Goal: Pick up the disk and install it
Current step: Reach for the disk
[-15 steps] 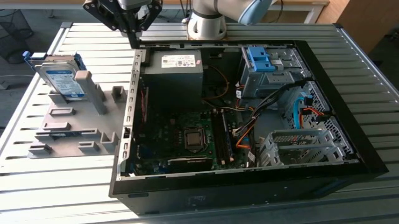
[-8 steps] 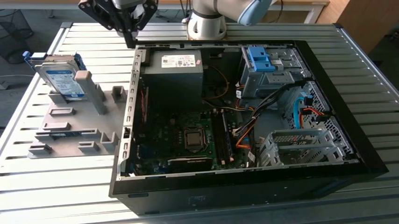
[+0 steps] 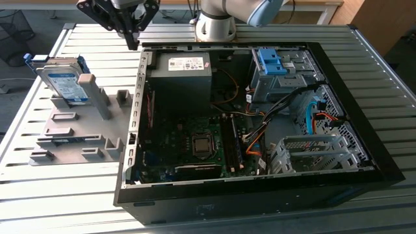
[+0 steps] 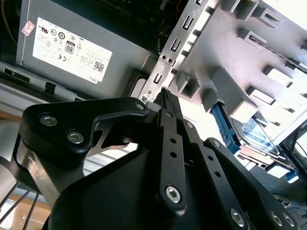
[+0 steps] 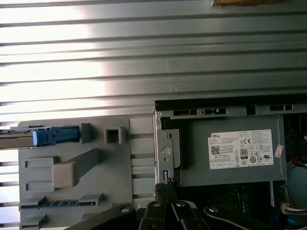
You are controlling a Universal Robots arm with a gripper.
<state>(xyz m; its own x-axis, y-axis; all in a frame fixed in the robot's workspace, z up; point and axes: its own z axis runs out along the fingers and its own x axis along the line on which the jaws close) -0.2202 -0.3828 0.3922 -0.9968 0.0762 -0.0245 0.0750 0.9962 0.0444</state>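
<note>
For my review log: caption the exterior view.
Empty gripper hovers by the open computer case; disk stands in grey holder.

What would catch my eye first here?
The open computer case, boards and cables bared, sits in the middle of the exterior view. At that view's left, the blue-railed disk stands on edge in a grey fixture, and the black hand hangs above the case's far left corner.

Sunlight glares off the slatted table point(image 5: 144, 28); the case point(image 3: 273, 192) seems dim inside.
</note>
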